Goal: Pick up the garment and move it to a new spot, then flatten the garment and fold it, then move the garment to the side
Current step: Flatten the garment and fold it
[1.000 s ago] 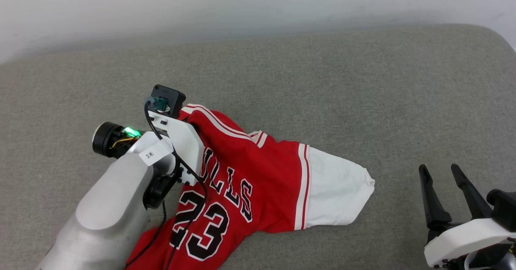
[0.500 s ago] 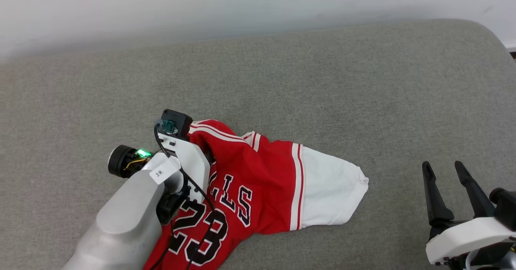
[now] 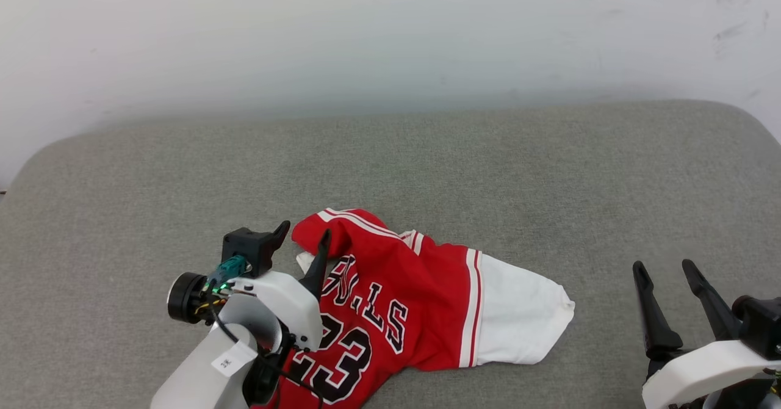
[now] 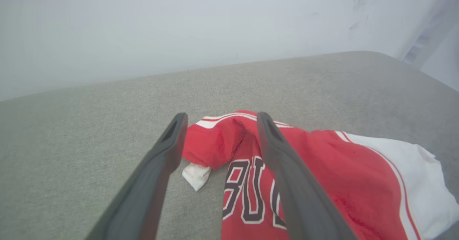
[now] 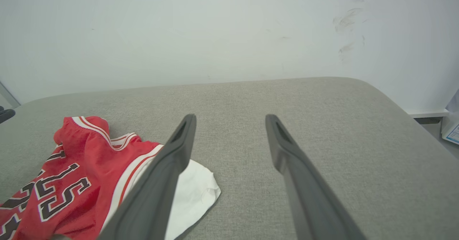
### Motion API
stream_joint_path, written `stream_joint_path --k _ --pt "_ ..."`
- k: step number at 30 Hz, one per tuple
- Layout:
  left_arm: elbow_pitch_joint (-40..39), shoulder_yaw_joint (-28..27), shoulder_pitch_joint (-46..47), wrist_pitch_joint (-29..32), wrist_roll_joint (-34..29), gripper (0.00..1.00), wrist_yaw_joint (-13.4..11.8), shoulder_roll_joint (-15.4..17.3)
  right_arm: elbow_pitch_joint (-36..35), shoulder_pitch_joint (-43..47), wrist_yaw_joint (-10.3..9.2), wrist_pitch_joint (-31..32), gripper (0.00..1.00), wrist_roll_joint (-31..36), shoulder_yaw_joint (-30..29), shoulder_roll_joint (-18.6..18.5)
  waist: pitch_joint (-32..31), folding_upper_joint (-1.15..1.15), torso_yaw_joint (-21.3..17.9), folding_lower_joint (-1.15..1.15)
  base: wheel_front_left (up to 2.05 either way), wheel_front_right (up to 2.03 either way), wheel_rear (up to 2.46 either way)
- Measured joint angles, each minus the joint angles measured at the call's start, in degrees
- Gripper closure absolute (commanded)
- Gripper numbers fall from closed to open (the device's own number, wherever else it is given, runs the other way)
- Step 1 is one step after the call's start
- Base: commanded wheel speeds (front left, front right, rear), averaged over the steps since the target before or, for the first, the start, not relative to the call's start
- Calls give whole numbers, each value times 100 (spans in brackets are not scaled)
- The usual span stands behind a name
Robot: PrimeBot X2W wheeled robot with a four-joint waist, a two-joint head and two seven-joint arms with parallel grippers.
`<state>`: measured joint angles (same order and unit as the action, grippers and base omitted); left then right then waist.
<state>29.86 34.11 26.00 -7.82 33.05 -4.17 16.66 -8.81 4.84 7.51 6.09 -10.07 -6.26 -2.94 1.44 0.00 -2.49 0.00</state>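
Note:
The garment (image 3: pixel 396 305) is a red jersey with black white-outlined letters and numbers and a white sleeve (image 3: pixel 518 314). It lies crumpled on the grey cushioned surface (image 3: pixel 488 171), front side up. My left gripper (image 3: pixel 304 235) stands open just at the garment's bunched striped edge, and nothing is gripped. In the left wrist view the left gripper (image 4: pixel 221 116) frames that red edge of the garment (image 4: pixel 322 161), with a small white flap (image 4: pixel 196 173) lying below it. My right gripper (image 3: pixel 663 268) is open and empty, well to the right of the sleeve. In the right wrist view the right gripper (image 5: pixel 230 117) points over bare cushion, with the garment (image 5: pixel 82 168) to its left.
A white wall (image 3: pixel 390 43) rises behind the cushion's far edge. The cushion's rounded right corner (image 5: pixel 394 100) drops off to a floor with a white-and-blue object (image 5: pixel 452 130). Bare grey fabric stretches behind and to the right of the garment.
My left gripper has opened and let go of the garment's bunched edge, which now rests on the cushion. The head camera has tilted up. The right gripper has risen a little.

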Motion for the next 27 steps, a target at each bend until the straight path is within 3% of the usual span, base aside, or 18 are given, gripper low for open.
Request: stream_joint_path --k 6,14,21,27 --pt "-855 -327 -620 -505 47 0 -431 162 -49 125 -1 101 0 7 34 1 -202 0 158 0 0 0 0" --pt "-2076 -743 -1614 -684 11 0 -918 390 -70 253 0 259 0 34 131 1 -335 0 266 -1 0 0 0" --pt "-2695 -853 -2159 -700 -121 0 -1154 539 111 285 -1 530 0 -105 190 1 -376 0 396 0 0 0 0" --pt "-2941 -843 -2234 -699 -209 0 -1223 616 965 -83 0 1205 0 -417 188 -154 -314 0 602 0 0 0 0"
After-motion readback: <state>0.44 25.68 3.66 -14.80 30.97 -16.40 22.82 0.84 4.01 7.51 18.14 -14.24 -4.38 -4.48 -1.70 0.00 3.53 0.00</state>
